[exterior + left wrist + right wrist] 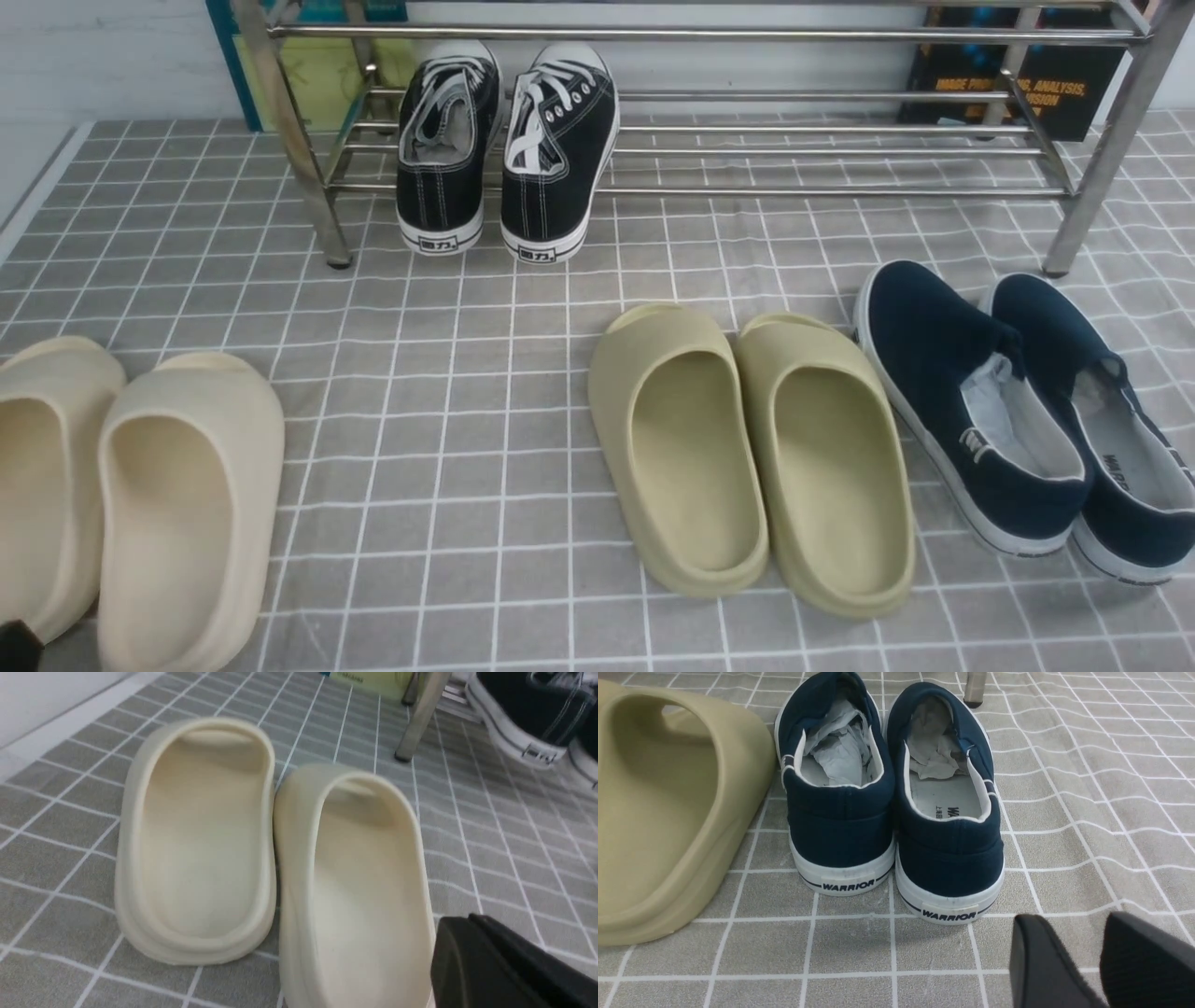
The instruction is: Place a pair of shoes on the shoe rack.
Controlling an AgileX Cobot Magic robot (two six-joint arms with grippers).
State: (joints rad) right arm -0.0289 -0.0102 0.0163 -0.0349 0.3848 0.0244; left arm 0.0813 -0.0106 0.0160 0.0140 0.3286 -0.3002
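Observation:
The pair of shoes, two black canvas sneakers with white laces [443,149] [560,154], rests on the lower bars of the steel shoe rack [840,35] near its left end, toes to the back and heels overhanging the front bar. Their heels also show in the left wrist view [528,714], beside a rack leg [420,714]. My left gripper [472,933] is shut and empty, low beside the cream slides, far in front of the sneakers. My right gripper [1071,921] is open and empty, just in front of the heels of the navy slip-ons.
Cream foam slides [177,504] lie at the front left, olive slides [747,448] in the middle, and navy slip-ons [1008,411] at the right, all on the grey checked cloth. A dark book [1046,93] stands behind the rack's right end.

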